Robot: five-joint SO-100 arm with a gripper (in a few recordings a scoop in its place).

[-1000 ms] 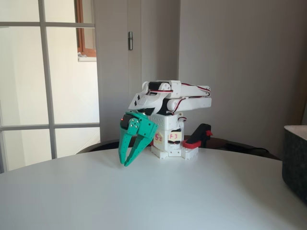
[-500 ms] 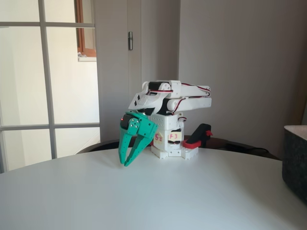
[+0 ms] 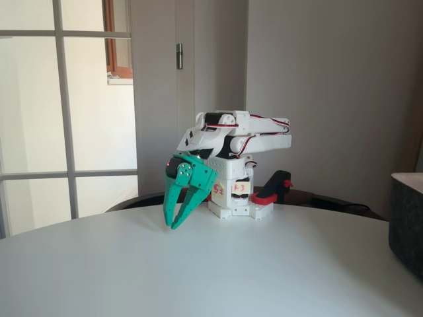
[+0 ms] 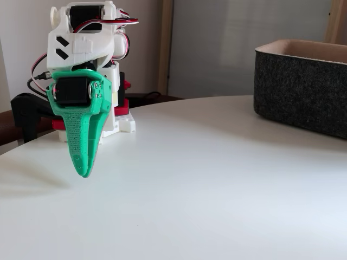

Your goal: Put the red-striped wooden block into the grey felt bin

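Nothing has moved since the earlier frames: we find the arm folded exactly as it was a second ago. Taking the white round table as our landmark, the white arm sits at its far edge, held there by a red-and-black clamp. Its green gripper hangs in front of the base, tips pointing down just above the tabletop. In both fixed views the two fingers meet at their tips with nothing between them, so we read the pincer as closed and empty. At the table's right edge stands the grey felt bin, well apart from the gripper; its dark wall and paler rim also show at the right border. We cannot tell where the red-striped wooden block is.
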